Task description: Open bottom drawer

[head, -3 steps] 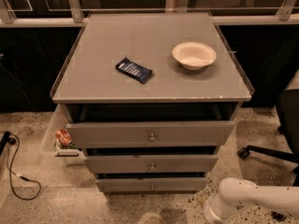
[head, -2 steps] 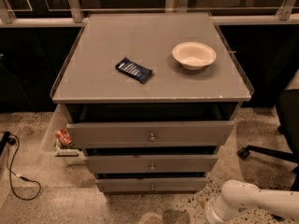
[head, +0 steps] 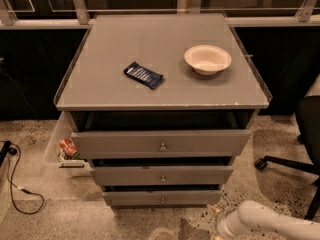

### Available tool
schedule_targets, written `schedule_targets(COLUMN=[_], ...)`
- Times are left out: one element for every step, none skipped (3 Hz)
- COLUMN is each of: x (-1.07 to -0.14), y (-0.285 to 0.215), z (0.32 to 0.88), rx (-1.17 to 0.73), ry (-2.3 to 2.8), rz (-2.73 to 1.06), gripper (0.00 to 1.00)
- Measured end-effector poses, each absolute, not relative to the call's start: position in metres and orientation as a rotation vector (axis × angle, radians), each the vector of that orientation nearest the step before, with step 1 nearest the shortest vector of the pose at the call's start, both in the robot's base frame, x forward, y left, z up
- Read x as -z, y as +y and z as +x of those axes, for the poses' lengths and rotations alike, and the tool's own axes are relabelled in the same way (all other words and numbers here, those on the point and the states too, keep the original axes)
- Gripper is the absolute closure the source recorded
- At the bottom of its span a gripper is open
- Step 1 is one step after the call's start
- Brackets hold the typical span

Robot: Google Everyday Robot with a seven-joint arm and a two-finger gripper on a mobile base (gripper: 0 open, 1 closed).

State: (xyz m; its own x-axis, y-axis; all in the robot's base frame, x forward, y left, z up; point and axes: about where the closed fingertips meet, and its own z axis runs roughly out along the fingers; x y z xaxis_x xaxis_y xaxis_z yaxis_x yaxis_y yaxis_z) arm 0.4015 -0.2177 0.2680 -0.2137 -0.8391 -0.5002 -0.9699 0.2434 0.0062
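The bottom drawer [head: 135, 198] is the lowest of three gray fronts on the cabinet, with a small round knob [head: 162, 200] at its middle. It sits set back beneath the middle drawer [head: 125, 175], with a dark gap above it. The top drawer [head: 115, 143] juts out the furthest. My white arm [head: 265, 221] enters from the bottom right, low over the floor. My gripper [head: 167, 233] is at the arm's end at the bottom right, just in front of and below the bottom drawer, not touching the knob.
On the cabinet top [head: 100, 79] lie a dark blue snack packet [head: 143, 75] and a white bowl [head: 207, 59]. A clear bin with a red can [head: 67, 147] stands at the cabinet's left. A black cable [head: 15, 184] lies on the floor at left, and an office chair base [head: 285, 164] is at right.
My arm has edged slightly left and lower along the bottom right. The drawers, packet and bowl have not moved.
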Motion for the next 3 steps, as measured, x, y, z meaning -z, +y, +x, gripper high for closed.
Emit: schedule_targets(x=[-0.268, -0.279, -0.296], y=[-0.215, -0.216, -0.223], z=[0.425, 0.442, 0.462], rx=[-0.327, -0.205, -0.071], ry=[2.045, 1.985, 1.94], rz=[-1.618, -1.613, -1.6], gripper=[0.0, 0.0, 0.0])
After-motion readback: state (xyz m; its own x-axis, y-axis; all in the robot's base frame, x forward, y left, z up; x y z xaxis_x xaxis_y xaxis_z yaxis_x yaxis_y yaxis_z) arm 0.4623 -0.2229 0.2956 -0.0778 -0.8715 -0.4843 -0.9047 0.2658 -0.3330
